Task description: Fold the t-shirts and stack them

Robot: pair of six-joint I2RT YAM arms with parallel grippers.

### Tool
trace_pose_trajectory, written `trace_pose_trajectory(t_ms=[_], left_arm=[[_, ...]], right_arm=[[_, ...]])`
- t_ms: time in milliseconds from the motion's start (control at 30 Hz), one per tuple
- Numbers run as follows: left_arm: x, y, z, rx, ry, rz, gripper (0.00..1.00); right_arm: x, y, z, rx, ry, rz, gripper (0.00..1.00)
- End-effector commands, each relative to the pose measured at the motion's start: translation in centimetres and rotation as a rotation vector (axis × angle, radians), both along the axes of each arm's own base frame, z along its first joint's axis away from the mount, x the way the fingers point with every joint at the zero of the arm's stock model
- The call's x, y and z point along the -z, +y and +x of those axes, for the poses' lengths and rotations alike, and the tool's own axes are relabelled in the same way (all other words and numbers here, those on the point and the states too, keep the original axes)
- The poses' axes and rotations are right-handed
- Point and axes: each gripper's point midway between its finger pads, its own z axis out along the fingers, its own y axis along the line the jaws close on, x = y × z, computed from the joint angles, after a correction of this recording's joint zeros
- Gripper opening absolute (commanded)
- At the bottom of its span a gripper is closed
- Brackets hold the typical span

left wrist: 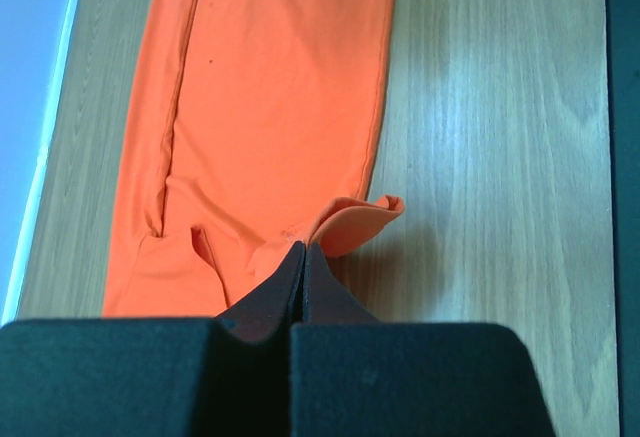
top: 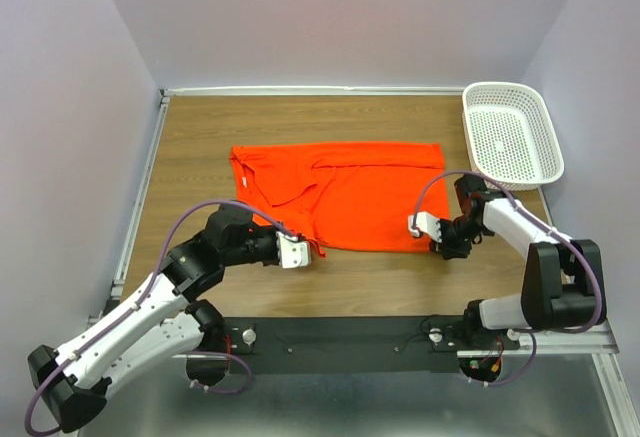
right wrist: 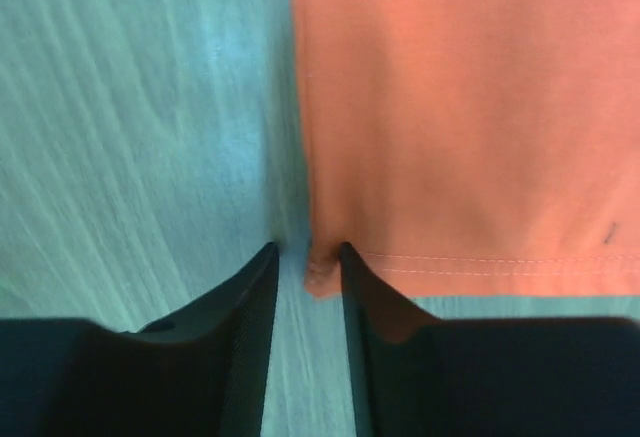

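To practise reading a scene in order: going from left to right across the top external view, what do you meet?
left gripper → right gripper → white perforated basket. The orange-red t-shirt spans both grippers, so it has no clear place in the order and is left out.

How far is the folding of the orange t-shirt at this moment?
Done: the t-shirt lies flat on the table and seems already folded once. In hand: the left gripper is shut on the left end of its near edge; the right gripper straddles the near right corner, jaws slightly apart. Left: the next folds; nothing is stacked yet.
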Motion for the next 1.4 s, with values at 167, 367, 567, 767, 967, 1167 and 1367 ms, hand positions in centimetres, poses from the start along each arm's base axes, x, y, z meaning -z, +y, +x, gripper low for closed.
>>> trace_pose_trajectory(t_ms=[167, 367, 567, 767, 967, 1167, 1367], left_arm=[[-3.6, 0.3, -1.0, 0.012, -0.044, -0.073, 0.0], [-4.7, 0.5, -2.1, 0.059, -0.073, -0.085, 0.0], [-2.9, 1.0, -1.9, 0.047, -0.01, 0.016, 0.0], [-1.6, 1.5, -1.7, 0.026, 0.009, 0.058, 0.0], [-0.9, 1.3, -1.6, 0.031, 0.023, 0.077, 0.0], [0.6, 0.3, -1.5, 0.061, 0.064, 0.11, 0.0], [1.5, 0.0, -1.5, 0.067, 0.088, 0.134, 0.0]], right_arm=[[2.0, -1.6, -0.9, 0.072, -0.003, -0.08, 0.14], [0.4, -2.3, -0.9, 0.111, -0.03, -0.117, 0.03], [-2.3, -1.5, -2.5, 0.062, -0.071, -0.064, 0.01], [-5.1, -2.3, -0.6, 0.132, -0.162, -0.09, 0.01], [-7.8, -3.9, 1.4, 0.206, -0.243, -0.126, 0.0], [-8.9, -6.2, 1.8, 0.259, -0.257, -0.139, 0.01], [-8.2, -6.9, 1.3, 0.259, -0.229, -0.148, 0.01]])
